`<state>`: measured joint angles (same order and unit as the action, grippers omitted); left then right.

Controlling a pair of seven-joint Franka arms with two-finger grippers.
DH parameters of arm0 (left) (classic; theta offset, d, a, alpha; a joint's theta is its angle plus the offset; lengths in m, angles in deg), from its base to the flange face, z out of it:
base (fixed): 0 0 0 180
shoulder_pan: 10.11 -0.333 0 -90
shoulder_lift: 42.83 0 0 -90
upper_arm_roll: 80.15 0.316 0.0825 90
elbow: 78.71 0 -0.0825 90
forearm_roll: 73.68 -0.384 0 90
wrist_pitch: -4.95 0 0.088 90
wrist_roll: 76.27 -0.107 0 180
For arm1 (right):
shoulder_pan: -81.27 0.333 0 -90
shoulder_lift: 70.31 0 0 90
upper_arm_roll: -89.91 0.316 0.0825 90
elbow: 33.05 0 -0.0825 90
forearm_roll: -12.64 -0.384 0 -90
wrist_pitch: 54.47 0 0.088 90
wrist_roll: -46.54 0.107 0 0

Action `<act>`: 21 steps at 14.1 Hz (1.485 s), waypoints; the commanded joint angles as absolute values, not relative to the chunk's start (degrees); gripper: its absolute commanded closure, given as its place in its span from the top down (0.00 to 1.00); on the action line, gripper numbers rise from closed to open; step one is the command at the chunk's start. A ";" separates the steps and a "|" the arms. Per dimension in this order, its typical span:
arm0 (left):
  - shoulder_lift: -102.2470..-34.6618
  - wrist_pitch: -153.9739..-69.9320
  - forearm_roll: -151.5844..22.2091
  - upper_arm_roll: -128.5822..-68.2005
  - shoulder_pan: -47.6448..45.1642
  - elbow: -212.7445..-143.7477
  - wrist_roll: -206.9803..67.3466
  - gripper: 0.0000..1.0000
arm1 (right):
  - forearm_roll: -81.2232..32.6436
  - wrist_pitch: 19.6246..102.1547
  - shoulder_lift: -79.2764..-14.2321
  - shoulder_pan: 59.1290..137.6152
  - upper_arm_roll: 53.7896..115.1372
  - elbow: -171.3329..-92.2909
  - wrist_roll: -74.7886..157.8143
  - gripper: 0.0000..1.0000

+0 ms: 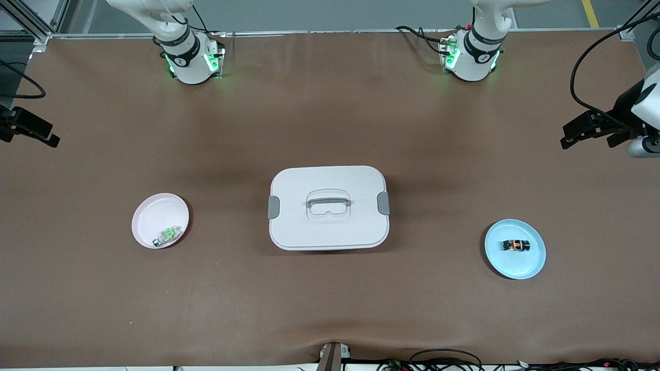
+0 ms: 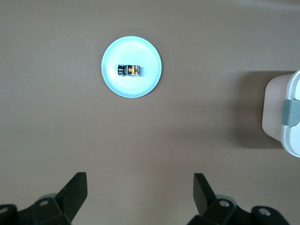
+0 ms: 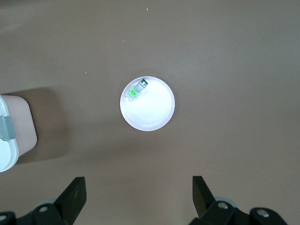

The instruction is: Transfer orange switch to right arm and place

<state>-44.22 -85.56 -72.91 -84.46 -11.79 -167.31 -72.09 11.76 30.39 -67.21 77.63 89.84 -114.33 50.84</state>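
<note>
Front view showed the orange switch, a stubby black part with a small orange square face, lying on its side on the blue plate at lower right of frame. Left gripper hung high over bare table near that plate, fingers spread wide and empty. Right gripper waited likewise, spread wide over the table near the pink plate.

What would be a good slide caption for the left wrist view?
Left end effector, open, high over the table, looking down on the orange switch lying in the blue plate.
</note>
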 commanded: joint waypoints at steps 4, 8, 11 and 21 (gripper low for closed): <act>-45.03 -84.35 -73.59 -84.64 -12.14 -165.63 -73.19 1.00 | 11.50 30.52 -67.76 76.62 90.53 -114.70 51.03 1.00; -45.12 -84.35 -73.42 -84.64 -12.22 -165.63 -73.54 1.00 | 11.50 30.52 -67.67 76.62 90.53 -114.70 51.03 1.00; -46.00 -84.35 -72.89 -84.11 -12.23 -165.55 -73.11 1.00 | 11.50 30.44 -67.67 76.62 90.53 -114.70 51.03 1.00; -53.10 -85.14 -73.85 -84.28 -11.35 -165.72 -73.36 1.00 | 11.50 30.44 -67.67 76.44 90.53 -114.70 51.03 1.00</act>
